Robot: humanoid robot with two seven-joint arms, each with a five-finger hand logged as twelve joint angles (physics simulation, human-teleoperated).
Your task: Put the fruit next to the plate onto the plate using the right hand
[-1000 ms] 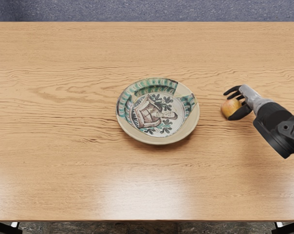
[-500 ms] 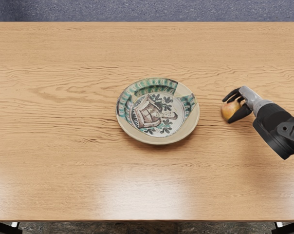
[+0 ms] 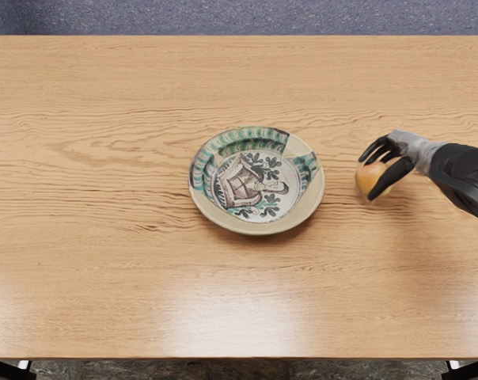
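A painted plate (image 3: 310, 190) with green and brown patterns sits at the table's middle. To its right is a small yellow-orange fruit (image 3: 369, 177), with my right hand (image 3: 384, 165) curled around it from the right; dark fingers (image 3: 391, 179) wrap over its top and front. The fruit appears slightly above the wood, a shadow under it. The right arm comes in from the right edge. The left arm is out of view.
The wooden table (image 3: 104, 261) spreads wide on all sides of the plate. Its far edge runs along the top, with grey floor beyond; the near edge runs along the bottom.
The fingers have closed on the fruit, and the forearm has swung up and to the right. The fruit has shifted slightly left toward the plate.
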